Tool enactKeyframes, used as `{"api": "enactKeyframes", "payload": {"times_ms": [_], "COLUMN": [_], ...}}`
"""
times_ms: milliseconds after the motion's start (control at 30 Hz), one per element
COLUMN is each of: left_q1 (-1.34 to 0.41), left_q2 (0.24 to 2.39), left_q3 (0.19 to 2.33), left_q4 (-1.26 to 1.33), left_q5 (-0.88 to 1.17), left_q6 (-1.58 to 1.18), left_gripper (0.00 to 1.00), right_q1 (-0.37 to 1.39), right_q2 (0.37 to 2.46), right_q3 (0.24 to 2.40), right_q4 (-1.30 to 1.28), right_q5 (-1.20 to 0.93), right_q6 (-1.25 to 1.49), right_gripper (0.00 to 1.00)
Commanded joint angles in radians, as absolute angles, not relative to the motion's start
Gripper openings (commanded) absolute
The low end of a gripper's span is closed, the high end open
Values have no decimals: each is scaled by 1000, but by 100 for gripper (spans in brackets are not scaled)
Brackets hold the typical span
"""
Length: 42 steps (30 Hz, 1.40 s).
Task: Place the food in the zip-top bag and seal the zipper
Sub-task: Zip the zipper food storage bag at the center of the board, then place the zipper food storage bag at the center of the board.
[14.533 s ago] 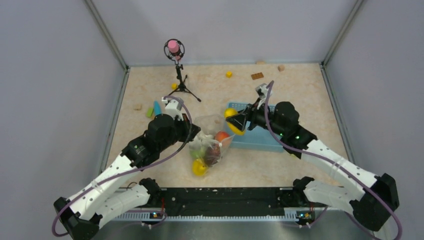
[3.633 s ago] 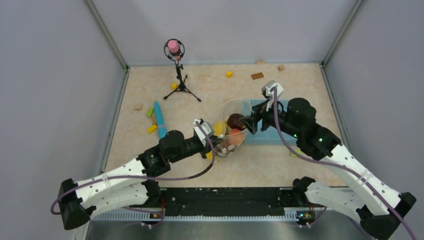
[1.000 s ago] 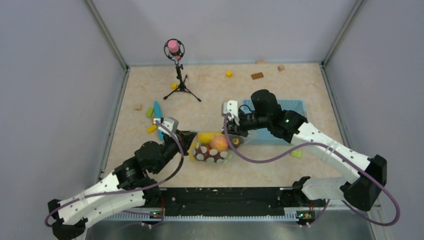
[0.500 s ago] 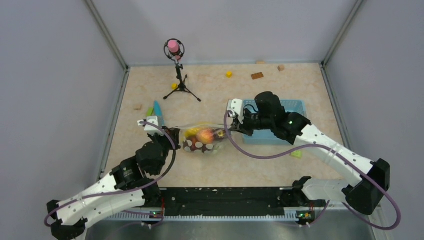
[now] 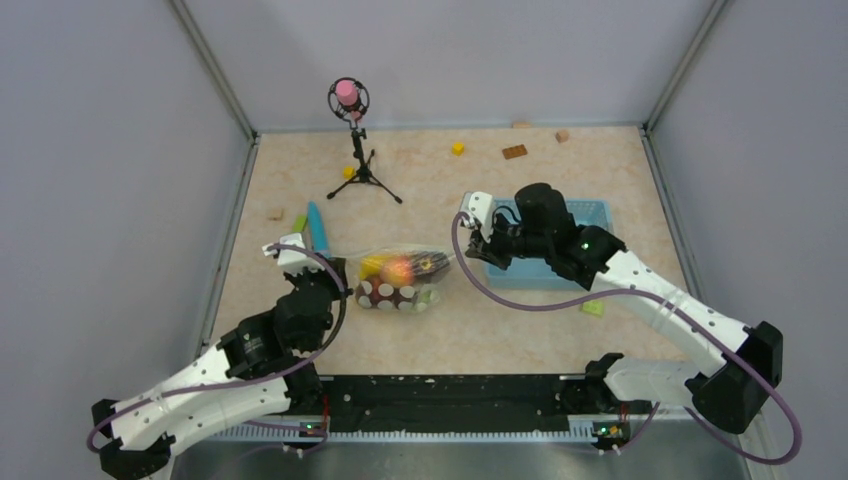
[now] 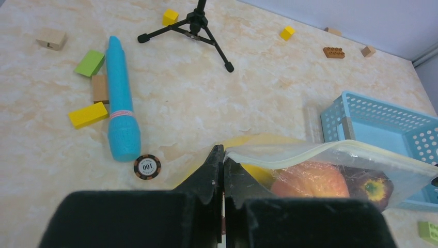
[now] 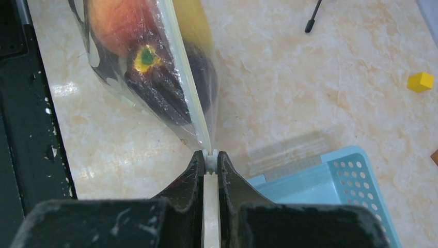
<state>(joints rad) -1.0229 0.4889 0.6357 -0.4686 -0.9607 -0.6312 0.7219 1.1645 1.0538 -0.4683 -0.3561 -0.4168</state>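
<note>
The zip-top bag (image 5: 400, 282) hangs stretched between my two grippers, above the table's middle. Inside it the food shows: an orange-peach fruit (image 6: 310, 180), a dark red apple (image 7: 160, 82) and a yellow piece (image 6: 256, 172). My left gripper (image 6: 223, 154) is shut on the bag's left corner. My right gripper (image 7: 210, 154) is shut on a small white piece at the right end of the zipper (image 7: 181, 77). The zipper runs as one pale line along the bag's top edge. In the top view the left gripper (image 5: 343, 268) and right gripper (image 5: 463, 254) face each other.
A light-blue mesh basket (image 5: 575, 268) stands right of the bag, under my right arm. A blue cylinder (image 6: 120, 103), small coloured blocks (image 6: 89, 114) and a poker chip (image 6: 147, 167) lie at the left. A microphone stand (image 5: 355, 150) is at the back; a green block (image 5: 594, 308) lies at the right.
Both grippers drew apart, the left one leftwards and the right one slightly down. The bag with the food went from sagging near the table to stretched taut, shifted left.
</note>
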Motion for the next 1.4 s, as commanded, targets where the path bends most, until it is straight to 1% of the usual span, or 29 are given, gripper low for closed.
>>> {"api": "enactKeyframes", "payload": {"times_ms": [0, 133, 333, 400, 500, 633, 733, 867, 933, 967, 1100, 1200, 1300, 1333, 1367], "left_q1": [-1011, -1011, -1011, -1011, -1011, -997, -916, -693, -645, -630, -582, -568, -559, -554, -550], "left_q2": [477, 477, 477, 489, 535, 628, 722, 877, 959, 1003, 1169, 1242, 1252, 1243, 1235], "left_q3": [691, 698, 717, 728, 738, 741, 772, 788, 798, 813, 946, 1020, 1016, 1003, 994], "left_q4": [-532, -530, -506, -503, -499, -472, -456, -349, -272, -255, -309, -360, -340, -331, -326], "left_q5": [-1141, -1124, -1021, -993, -979, -995, -936, -680, -606, -593, -580, -599, -599, -598, -600], "left_q6": [-648, -644, -640, -655, -669, -704, -713, -690, -657, -649, -643, -633, -620, -621, -622], "left_gripper": [0, 0, 0, 0, 0, 0, 0, 0, 0, 2, 49, 71, 84, 93, 98], "right_q1": [691, 690, 690, 691, 683, 611, 512, 430, 405, 396, 378, 375, 366, 364, 362], "right_q2": [1127, 1123, 1123, 1118, 1118, 1162, 1224, 1338, 1405, 1442, 1598, 1699, 1785, 1808, 1829], "right_q3": [1051, 1057, 1061, 1040, 1005, 992, 999, 1030, 1055, 1070, 1182, 1270, 1350, 1375, 1397], "right_q4": [-489, -467, -428, -413, -391, -372, -347, -293, -251, -232, -222, -218, -212, -211, -210], "right_q5": [-289, -311, -364, -338, -230, -197, -222, -221, -186, -176, -113, -77, -47, -41, -30], "right_q6": [-402, -359, -138, -76, 21, 95, 143, 188, 206, 208, 213, 199, 194, 192, 190], "right_gripper": [0, 0, 0, 0, 0, 0, 0, 0, 0, 0, 0, 0, 0, 0, 0]}}
